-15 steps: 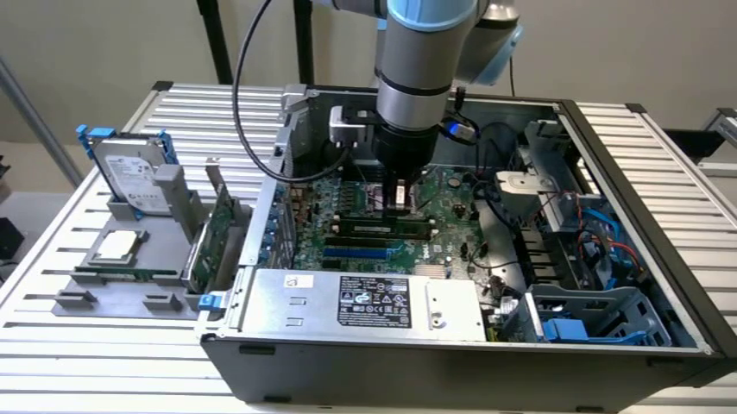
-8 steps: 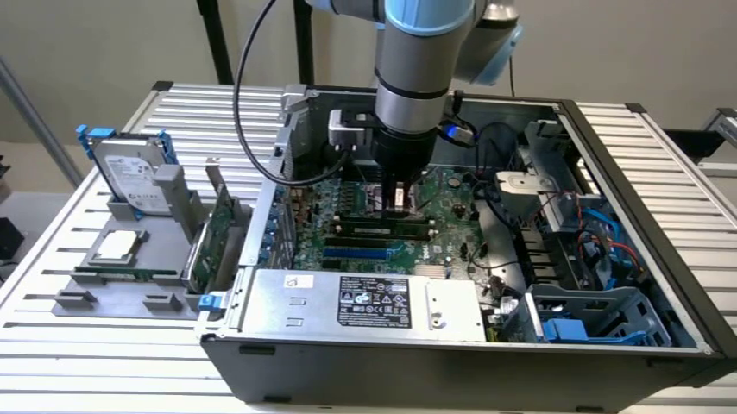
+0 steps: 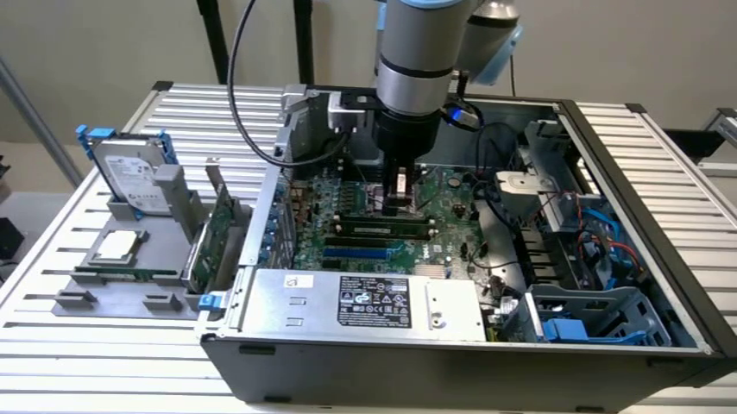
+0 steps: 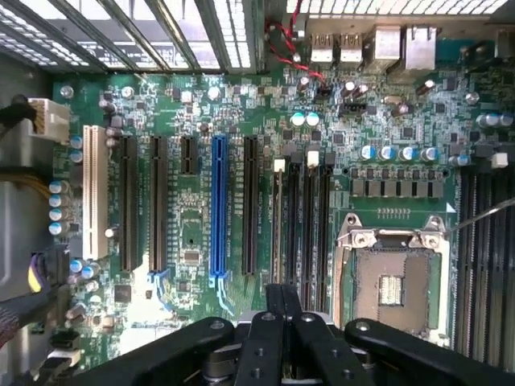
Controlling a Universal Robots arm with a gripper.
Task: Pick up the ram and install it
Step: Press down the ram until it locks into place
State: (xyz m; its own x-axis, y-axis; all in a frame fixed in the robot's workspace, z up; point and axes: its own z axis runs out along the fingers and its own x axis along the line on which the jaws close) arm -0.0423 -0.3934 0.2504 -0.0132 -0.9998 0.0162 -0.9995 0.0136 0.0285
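Observation:
The ram (image 3: 381, 229) is a narrow green stick with dark chips. It stands on edge in a memory slot on the motherboard (image 3: 345, 203), inside the open computer case. My gripper (image 3: 399, 210) hangs straight down over the stick's middle, its tips just above the top edge; I cannot tell whether they touch it. In the wrist view the gripper (image 4: 282, 296) has its two black fingers pressed together with nothing visible between them. They are lined up with the row of long dark memory slots (image 4: 302, 229), beside the bare CPU socket (image 4: 394, 281).
A silver power supply (image 3: 368, 302) fills the case's near side, and cables and drive bays (image 3: 576, 250) crowd the exterior view's right. On the grey holder outside the case stand a hard drive with blue rails (image 3: 124, 172) and a green expansion card (image 3: 213, 246).

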